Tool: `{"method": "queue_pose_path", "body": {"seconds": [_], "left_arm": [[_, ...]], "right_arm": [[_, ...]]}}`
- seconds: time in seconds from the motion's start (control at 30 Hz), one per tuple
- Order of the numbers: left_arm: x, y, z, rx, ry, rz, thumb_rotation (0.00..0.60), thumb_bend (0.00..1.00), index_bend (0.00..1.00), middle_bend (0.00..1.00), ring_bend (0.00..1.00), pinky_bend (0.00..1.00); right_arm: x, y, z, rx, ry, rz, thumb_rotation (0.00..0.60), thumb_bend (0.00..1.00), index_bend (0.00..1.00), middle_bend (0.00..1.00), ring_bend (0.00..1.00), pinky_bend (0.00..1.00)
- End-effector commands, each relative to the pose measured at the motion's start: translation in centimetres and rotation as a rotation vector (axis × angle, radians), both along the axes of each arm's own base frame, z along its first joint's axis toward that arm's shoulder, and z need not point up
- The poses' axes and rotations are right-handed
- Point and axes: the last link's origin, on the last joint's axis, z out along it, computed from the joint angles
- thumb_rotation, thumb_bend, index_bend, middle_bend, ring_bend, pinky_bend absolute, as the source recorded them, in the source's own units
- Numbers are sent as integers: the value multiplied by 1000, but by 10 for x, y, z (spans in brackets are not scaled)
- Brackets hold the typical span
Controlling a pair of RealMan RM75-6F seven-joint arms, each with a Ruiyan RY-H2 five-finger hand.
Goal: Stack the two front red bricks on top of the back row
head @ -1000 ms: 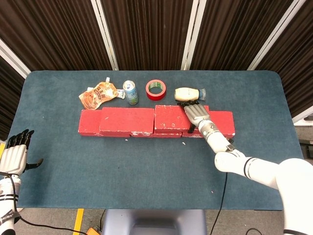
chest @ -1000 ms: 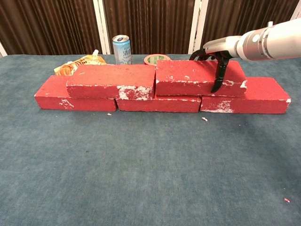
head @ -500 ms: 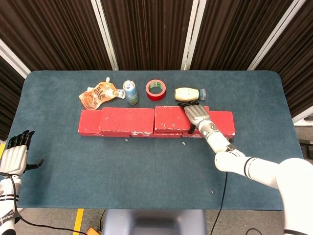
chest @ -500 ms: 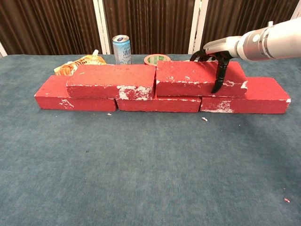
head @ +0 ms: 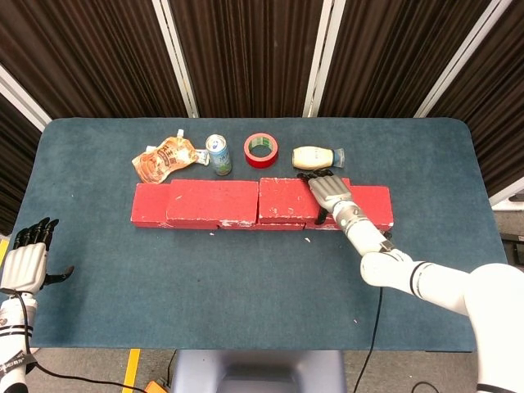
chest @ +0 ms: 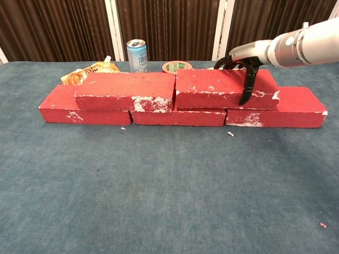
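Three red bricks form the bottom row, its left brick (head: 146, 209) and right brick (head: 375, 205) showing at the ends. Two more lie on top: the upper left brick (head: 213, 200) (chest: 127, 87) and the upper right brick (head: 285, 199) (chest: 212, 84). My right hand (head: 332, 193) (chest: 244, 59) lies over the right end of the upper right brick, thumb down its front face and fingers curled over the back, gripping it. My left hand (head: 24, 262) hangs off the table's near left corner with its fingers apart, holding nothing.
Behind the bricks stand a drink can (head: 218, 155) (chest: 137, 55), a red tape roll (head: 260, 149) (chest: 176, 66), an orange pouch (head: 168, 158) (chest: 87, 71) and a white bottle (head: 315, 156) lying on its side. Blue cloth (head: 246, 278) covers the table in front.
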Motion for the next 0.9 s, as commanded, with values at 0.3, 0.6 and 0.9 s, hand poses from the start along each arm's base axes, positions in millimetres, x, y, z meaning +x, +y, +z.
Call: {"method": "queue_pose_path", "body": {"seconds": [0.3, 0.6, 0.9], "left_arm": [[-1, -1, 1, 4, -1, 4, 600, 223, 0, 0, 0, 0], [-2, -1, 1, 4, -2, 5, 600, 223, 0, 0, 0, 0], [-4, -2, 1, 3, -2, 8, 600, 223, 0, 0, 0, 0]], "right_arm": [[2, 0, 0, -2, -8, 2, 600, 0, 191, 211, 72, 0], [4, 0, -2, 2, -9, 3, 600, 0, 191, 205, 69, 0], [4, 0, -1, -4, -9, 3, 600, 0, 191, 196, 60, 0]]}}
